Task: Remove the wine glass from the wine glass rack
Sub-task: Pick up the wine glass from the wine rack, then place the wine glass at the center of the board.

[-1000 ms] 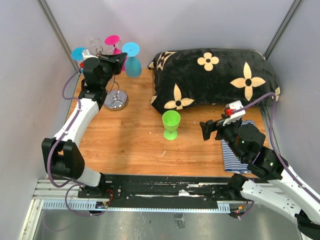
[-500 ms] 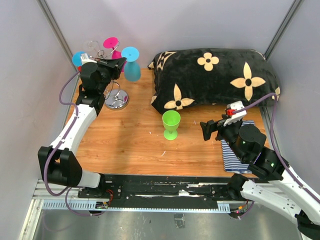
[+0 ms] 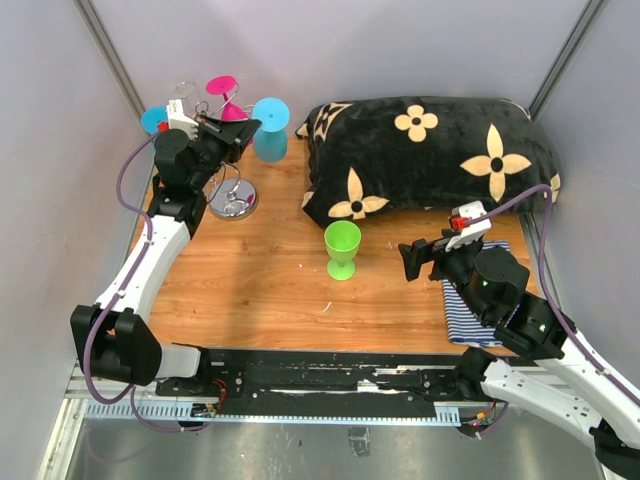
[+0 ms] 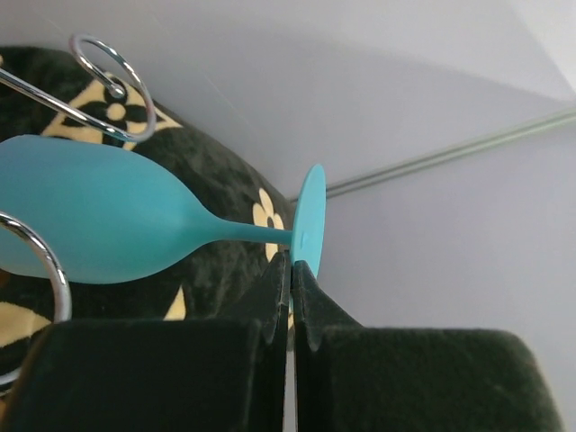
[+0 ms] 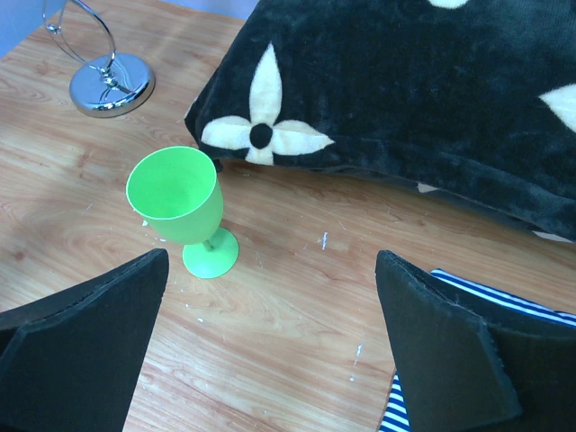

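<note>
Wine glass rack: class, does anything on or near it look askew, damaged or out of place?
Nothing looks spilled or broken. The blue glass is foot-up beside the rack, its foot's edge pinched by the left fingers.

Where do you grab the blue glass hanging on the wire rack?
At its foot end: the blue glass has its fat bowl tucked between wire loops of the rack, so only the thin stem and flat foot stick out free. Come from that side, where the left fingers pinch.

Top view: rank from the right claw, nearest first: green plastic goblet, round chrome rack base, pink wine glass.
1. Green plastic goblet, mid-table, beside the right claw.
2. Round chrome rack base, left.
3. Pink wine glass, hung back-left.
</note>
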`<state>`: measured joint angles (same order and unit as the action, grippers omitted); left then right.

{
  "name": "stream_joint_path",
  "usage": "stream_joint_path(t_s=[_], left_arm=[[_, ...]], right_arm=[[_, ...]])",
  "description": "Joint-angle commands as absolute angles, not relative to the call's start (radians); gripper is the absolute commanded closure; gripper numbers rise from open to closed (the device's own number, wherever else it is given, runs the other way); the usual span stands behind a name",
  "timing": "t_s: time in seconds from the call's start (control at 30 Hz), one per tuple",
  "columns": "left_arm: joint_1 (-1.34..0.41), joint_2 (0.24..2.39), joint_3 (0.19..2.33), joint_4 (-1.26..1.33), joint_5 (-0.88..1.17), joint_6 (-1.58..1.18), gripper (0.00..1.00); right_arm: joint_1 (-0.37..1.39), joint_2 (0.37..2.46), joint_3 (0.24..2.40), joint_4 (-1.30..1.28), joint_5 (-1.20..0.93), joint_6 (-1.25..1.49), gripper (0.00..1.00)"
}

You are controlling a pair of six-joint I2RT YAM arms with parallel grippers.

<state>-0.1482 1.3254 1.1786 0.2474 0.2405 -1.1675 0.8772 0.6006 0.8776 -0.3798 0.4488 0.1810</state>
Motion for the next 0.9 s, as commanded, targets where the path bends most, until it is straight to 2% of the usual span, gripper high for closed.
stream_joint_path(t_s=[0.0,0.17,0.43,0.6,0.77,0.87], left_arm=[[-0.152,1.302,1.172,0.328,0.387,-1.093,1.0],[-0.152,1.243,1.128,0.413,0.519,-0.976,1.0],[-0.152,1.115,1.046,0.393,0.733,-0.778,0.99],[-0.152,0.995,0.914,0.437,0.84,-0.758,0.99],[-0.152,0.869,0.782,0.575,0.918,-0.841,1.0],[-0.152,0.8,0.745,0.538,0.969,-0.835,0.99]], right_arm=[[0.878,0.607,0.881,-0.371,0.456,0.199,0.02],[0.879,0.616,0.898,-0.369,0.417,0.198,0.02],[0.878,0.624,0.944,-0.323,0.322,0.221,0.02],[0.879,0.653,1.005,-0.307,0.195,0.235,0.01],[0.879,0.719,1.07,-0.274,-0.02,0.259,0.0],[0.879,0.787,1.126,-0.269,-0.145,0.293,0.01]])
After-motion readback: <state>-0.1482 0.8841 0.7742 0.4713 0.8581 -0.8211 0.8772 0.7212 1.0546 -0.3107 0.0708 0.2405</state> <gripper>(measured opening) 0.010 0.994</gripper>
